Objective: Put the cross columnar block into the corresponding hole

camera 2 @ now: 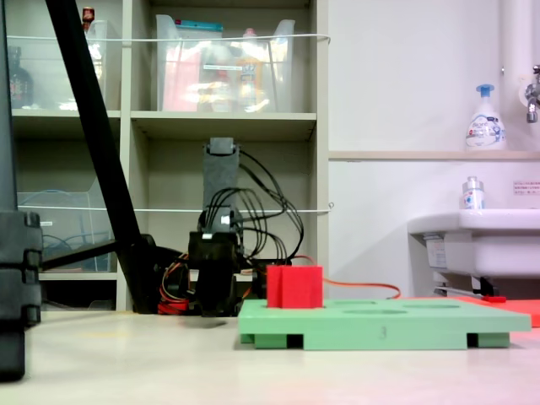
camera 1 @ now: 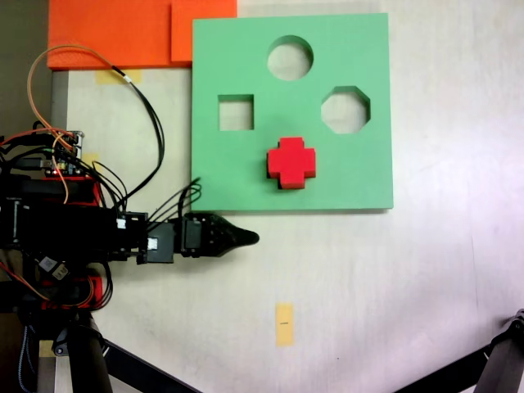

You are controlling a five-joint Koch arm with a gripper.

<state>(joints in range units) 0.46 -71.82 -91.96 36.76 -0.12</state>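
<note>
The red block [camera 1: 291, 162] sits in the cross hole of the green board [camera 1: 360, 176], standing proud of it. The gripper [camera 1: 248, 238] lies off the board's near edge; its jaws seem together, though I cannot tell.

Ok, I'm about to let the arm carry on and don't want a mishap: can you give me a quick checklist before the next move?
1. Cross columnar block over the plus-shaped hole: ok, though it stands proud of the green board.
2. Block fully seated: not ok.
3. Gripper clear of the board: ok, beside its edge.
4. Gripper empty: ok, nothing at its tip.
5. Jaws open: cannot tell.
6. Cables away from the board: not ok.
</note>
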